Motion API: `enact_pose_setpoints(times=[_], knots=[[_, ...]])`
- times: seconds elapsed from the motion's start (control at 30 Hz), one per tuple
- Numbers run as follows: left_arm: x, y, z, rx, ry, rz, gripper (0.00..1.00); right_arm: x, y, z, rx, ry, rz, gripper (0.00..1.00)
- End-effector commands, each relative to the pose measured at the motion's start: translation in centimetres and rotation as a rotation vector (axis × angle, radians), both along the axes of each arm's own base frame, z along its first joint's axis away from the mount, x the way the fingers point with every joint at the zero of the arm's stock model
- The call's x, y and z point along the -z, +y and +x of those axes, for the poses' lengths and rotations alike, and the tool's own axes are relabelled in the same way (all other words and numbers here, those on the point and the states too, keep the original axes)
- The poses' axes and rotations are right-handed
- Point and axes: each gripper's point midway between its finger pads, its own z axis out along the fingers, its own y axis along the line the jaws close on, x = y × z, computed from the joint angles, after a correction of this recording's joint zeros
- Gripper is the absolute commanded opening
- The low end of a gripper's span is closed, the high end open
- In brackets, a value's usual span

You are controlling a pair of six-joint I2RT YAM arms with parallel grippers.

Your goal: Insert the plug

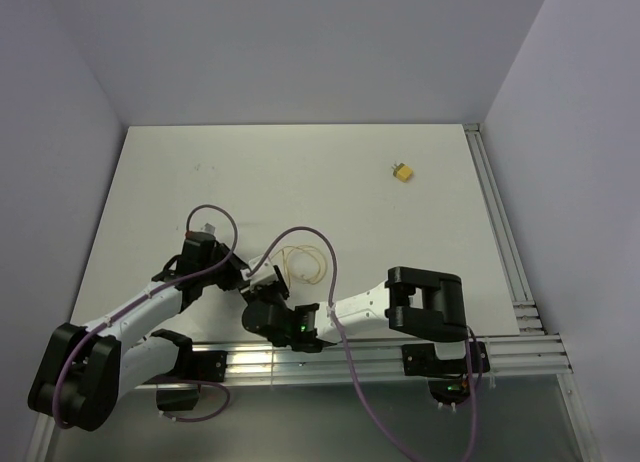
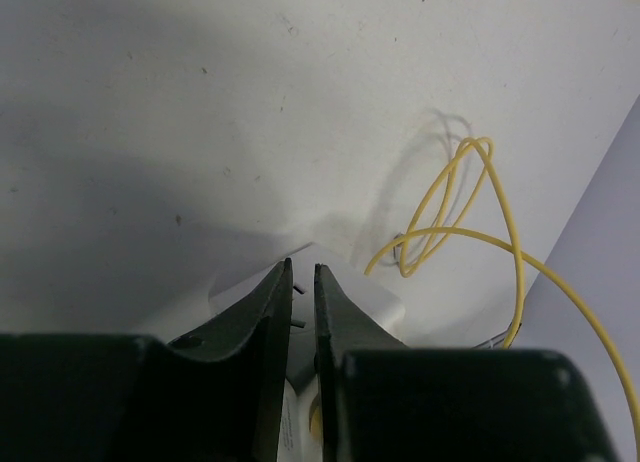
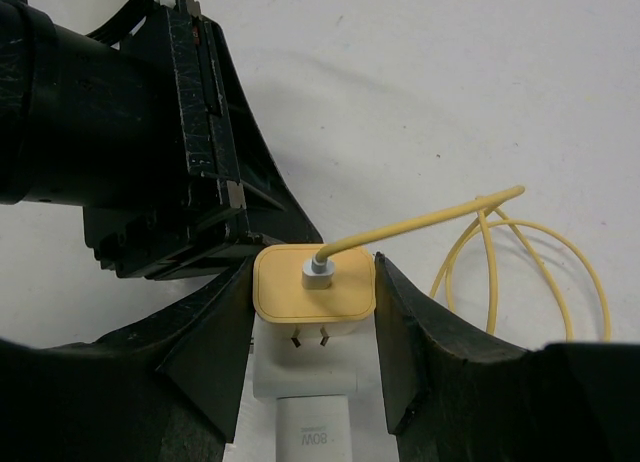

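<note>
A thing (image 1: 403, 172), tiny and yellow with a dark end, lies alone on the table at the far right, away from both grippers. My right gripper (image 3: 314, 282) is shut on the yellow wired plug (image 3: 314, 282). Its two prongs sit partly in a small white block (image 3: 305, 372). Its thin yellow wire (image 3: 530, 272) loops to the right. My left gripper (image 2: 302, 265) is over the white block (image 2: 370, 297) with its jaws a narrow slit apart. I cannot see anything pinched between them. In the top view the left gripper (image 1: 243, 274) and the right gripper (image 1: 268, 300) meet near the front.
A white piece marked 80W (image 3: 312, 432) adjoins the white block. The wire loop (image 1: 305, 264) lies just behind the grippers. Metal rails run along the front edge (image 1: 380, 357) and the right edge (image 1: 500, 232). White walls enclose the table.
</note>
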Motion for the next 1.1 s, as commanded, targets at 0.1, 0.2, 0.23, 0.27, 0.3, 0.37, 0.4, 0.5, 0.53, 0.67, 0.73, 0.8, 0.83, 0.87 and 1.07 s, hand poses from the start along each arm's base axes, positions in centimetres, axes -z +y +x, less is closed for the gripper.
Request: enact_pose_setpoints(times=[0.1, 0.2, 0.23, 0.27, 0.3, 0.37, 0.4, 0.5, 0.53, 0.67, 0.73, 0.8, 0.83, 0.87, 1.07], knots=[[-0.3, -0.7, 0.1, 0.017, -0.004, -0.038, 0.19, 18.8, -10.9, -5.6, -0.141, 0.375, -0.631, 0.00], [-0.6, -0.8, 0.3, 0.014, -0.010, -0.041, 0.19, 19.8, -11.3, -6.1, -0.136, 0.409, -0.630, 0.00], [-0.7, -0.8, 0.3, 0.014, -0.016, -0.043, 0.20, 20.0, -11.4, -6.3, -0.134, 0.422, -0.618, 0.00], [-0.8, -0.8, 0.3, 0.015, -0.018, -0.042, 0.20, 20.0, -11.4, -6.4, -0.134, 0.430, -0.597, 0.00], [-0.9, -0.8, 0.3, 0.016, -0.019, -0.042, 0.20, 20.3, -11.9, -6.7, -0.123, 0.446, -0.584, 0.00], [-0.9, -0.8, 0.3, 0.016, -0.018, -0.039, 0.20, 19.9, -12.0, -6.5, -0.102, 0.433, -0.542, 0.00], [-0.8, -0.7, 0.2, 0.015, -0.018, -0.040, 0.20, 19.6, -11.8, -6.6, -0.093, 0.434, -0.520, 0.00], [-0.6, -0.7, 0.1, 0.016, -0.015, -0.038, 0.20, 17.3, -10.7, -6.1, -0.100, 0.398, -0.433, 0.00], [-0.5, -0.7, 0.1, 0.017, -0.012, -0.038, 0.20, 16.6, -10.4, -6.0, -0.103, 0.392, -0.420, 0.00], [-0.4, -0.6, 0.1, 0.015, -0.010, -0.033, 0.24, 12.6, -7.8, -3.9, -0.077, 0.361, -0.354, 0.10], [-0.6, -0.6, 0.3, 0.013, -0.014, -0.028, 0.26, 11.7, -7.4, -3.4, -0.079, 0.356, -0.351, 0.19], [-1.0, -0.5, 0.6, 0.011, -0.025, -0.017, 0.28, 10.3, -6.5, -2.9, -0.078, 0.338, -0.323, 0.30], [-1.0, -0.4, 0.7, 0.009, -0.022, -0.012, 0.31, 10.0, -6.5, -2.5, -0.070, 0.335, -0.316, 0.33], [-1.3, -0.5, 0.9, 0.012, -0.032, -0.009, 0.32, 9.3, -6.0, -2.3, -0.072, 0.330, -0.298, 0.42], [-1.2, -0.7, 1.3, 0.019, -0.032, -0.005, 0.34, 6.2, -6.2, -1.2, -0.061, 0.311, -0.240, 0.65]])
